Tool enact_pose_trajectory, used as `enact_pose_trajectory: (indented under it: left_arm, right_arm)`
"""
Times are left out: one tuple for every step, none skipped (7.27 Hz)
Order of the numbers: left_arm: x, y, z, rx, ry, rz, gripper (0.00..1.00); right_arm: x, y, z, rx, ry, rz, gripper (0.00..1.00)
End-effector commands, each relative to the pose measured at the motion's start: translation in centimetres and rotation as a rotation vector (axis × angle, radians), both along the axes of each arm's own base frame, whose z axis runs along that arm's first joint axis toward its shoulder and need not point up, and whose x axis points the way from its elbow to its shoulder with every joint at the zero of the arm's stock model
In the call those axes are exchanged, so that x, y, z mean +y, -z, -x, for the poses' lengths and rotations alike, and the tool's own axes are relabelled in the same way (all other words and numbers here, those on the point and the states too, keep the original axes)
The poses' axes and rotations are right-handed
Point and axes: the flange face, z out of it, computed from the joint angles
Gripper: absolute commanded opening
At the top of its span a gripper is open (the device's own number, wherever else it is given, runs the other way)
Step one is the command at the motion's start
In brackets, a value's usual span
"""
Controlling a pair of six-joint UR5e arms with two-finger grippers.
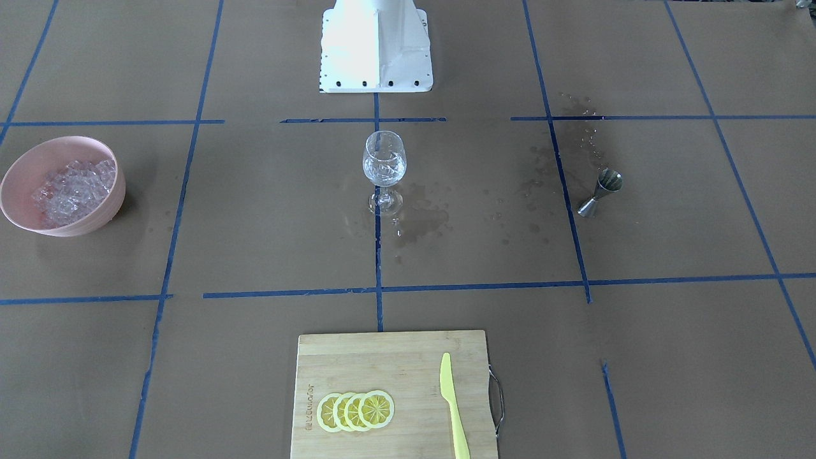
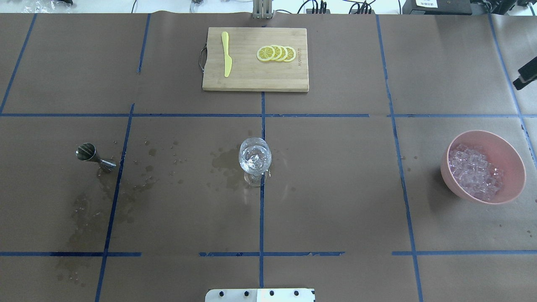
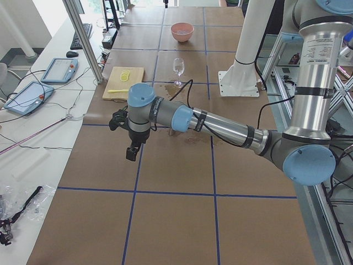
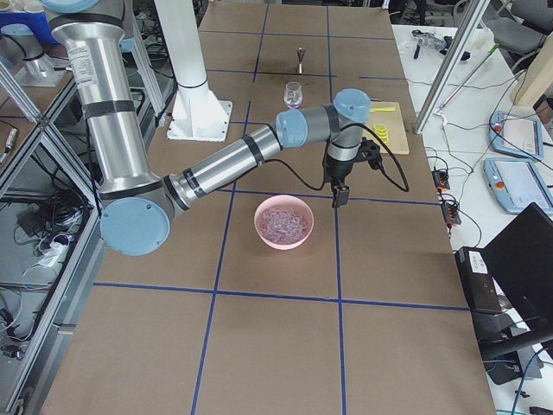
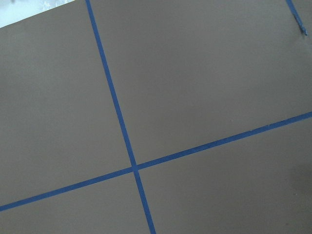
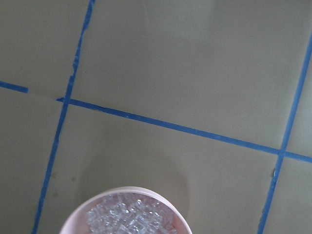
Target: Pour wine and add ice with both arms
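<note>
A clear wine glass [image 1: 384,167] stands at the table's middle with clear cubes and liquid in its bowl; it also shows in the overhead view [image 2: 254,159]. The ice [image 2: 474,173] fills a pink bowl [image 2: 509,157] on my right side, and the right wrist view looks down on it [image 6: 129,218]. My right gripper [image 4: 339,197] hangs just beyond the bowl; only its black tip [image 2: 526,77] shows overhead, and I cannot tell its state. My left gripper [image 3: 131,153] hangs over bare paper far to my left; I cannot tell its state.
A steel jigger [image 2: 94,156] stands on my left side among wet stains [image 2: 228,165] on the brown paper. A wooden cutting board [image 2: 251,77] at the far edge holds lemon slices [image 2: 277,53] and a yellow knife [image 2: 226,58]. The white base block [image 1: 376,48] is at the near edge.
</note>
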Motion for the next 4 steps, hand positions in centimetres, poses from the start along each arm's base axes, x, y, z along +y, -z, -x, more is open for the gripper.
enact_pose_trajectory:
  left_arm:
    - [1.5,-3.9,0.9,0.022,-0.01,0.056,1.0]
    - [2.4,-4.7,0.8,0.045,-0.027,0.065,1.0]
    - [2.6,-5.2,1.1,0.044,-0.021,0.077,1.0]
    - [3.6,-6.4,1.1,0.045,-0.02,0.103,1.0]
  right_arm:
    - [0.2,-7.8,-6.5,-0.03,-0.003,0.047,1.0]
    - [0.6,-8.7,-6.6,-0.022,-0.005,0.056,1.0]
    - [0.8,-10.5,-6.7,-0.012,-0.006,0.069,1.0]
    - [0.8,-13.4,-8.2,-0.013,-0.044,0.065,1.0]
